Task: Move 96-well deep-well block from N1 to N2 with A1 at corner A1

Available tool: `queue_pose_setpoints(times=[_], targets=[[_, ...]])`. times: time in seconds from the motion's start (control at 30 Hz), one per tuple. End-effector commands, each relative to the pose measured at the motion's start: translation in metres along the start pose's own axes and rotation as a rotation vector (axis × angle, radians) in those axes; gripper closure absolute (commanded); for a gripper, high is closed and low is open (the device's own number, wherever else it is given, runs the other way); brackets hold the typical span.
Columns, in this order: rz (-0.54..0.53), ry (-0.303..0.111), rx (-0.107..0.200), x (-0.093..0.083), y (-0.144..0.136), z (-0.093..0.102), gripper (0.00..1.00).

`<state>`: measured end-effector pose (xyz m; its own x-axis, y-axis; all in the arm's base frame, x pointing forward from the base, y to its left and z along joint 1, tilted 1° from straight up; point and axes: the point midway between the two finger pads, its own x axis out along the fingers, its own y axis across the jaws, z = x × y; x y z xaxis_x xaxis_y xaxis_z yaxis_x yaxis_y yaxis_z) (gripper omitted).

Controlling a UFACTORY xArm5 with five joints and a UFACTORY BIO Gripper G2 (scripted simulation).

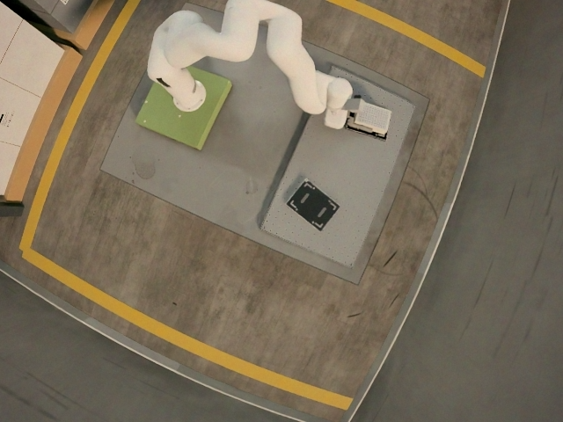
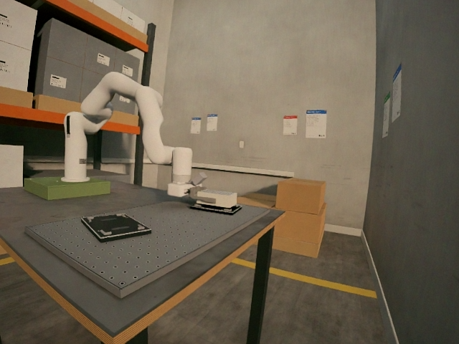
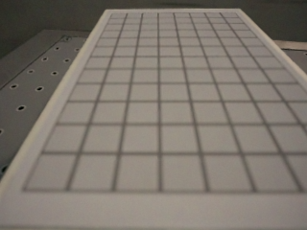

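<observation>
Block: the pale 96-well deep-well block is at the N1 end of the board, just above its nest, with a narrow gap visible beneath it in the exterior view; it looks about level
End effector: closed on the block, pinching it by its sides; the end effector reaches in from the side nearer the arm's base, and one finger shows along the block's near side in the exterior view
Arm: the white arm arches up from its base and bends down to the wrist beside N1
N1: the dark plate nest N1 is partly covered by the block, its edge showing below
N2: the dark plate nest N2 lies well apart on the same board, its pale corner locators in plain sight and no block in it
Board: the perforated grey board carries both nests on the table
Base: a green block-shaped plinth bears the arm
Wrist view: the gridded top of the block fills most of it, with board holes at the left; the fingers are out of sight there
A1 corner: I cannot tell which corner is cut off
</observation>
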<state>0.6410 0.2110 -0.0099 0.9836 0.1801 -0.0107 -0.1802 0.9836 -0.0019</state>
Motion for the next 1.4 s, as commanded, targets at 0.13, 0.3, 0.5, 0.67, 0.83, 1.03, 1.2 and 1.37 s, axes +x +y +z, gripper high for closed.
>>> queue_pose_setpoints(times=[0.13, 0.3, 0.5, 0.67, 0.83, 1.03, 1.2, 1.37], targets=[[0.0, -0.006, -0.007, 0.001, 0.0, 0.007, 1.0], [0.0, -0.006, -0.007, 0.001, 0.0, 0.01, 1.0], [0.0, -0.006, -0.007, 0.001, 0.0, 0.012, 1.0], [0.0, -0.006, -0.007, 0.001, 0.0, 0.015, 1.0], [0.0, -0.006, -0.007, 0.001, 0.0, 0.024, 1.0], [0.0, -0.006, -0.007, 0.001, 0.0, 0.031, 1.0], [0.0, -0.006, -0.007, 0.001, 0.001, 0.039, 1.0], [0.0, -0.006, -0.007, 0.001, 0.001, 0.047, 1.0]])
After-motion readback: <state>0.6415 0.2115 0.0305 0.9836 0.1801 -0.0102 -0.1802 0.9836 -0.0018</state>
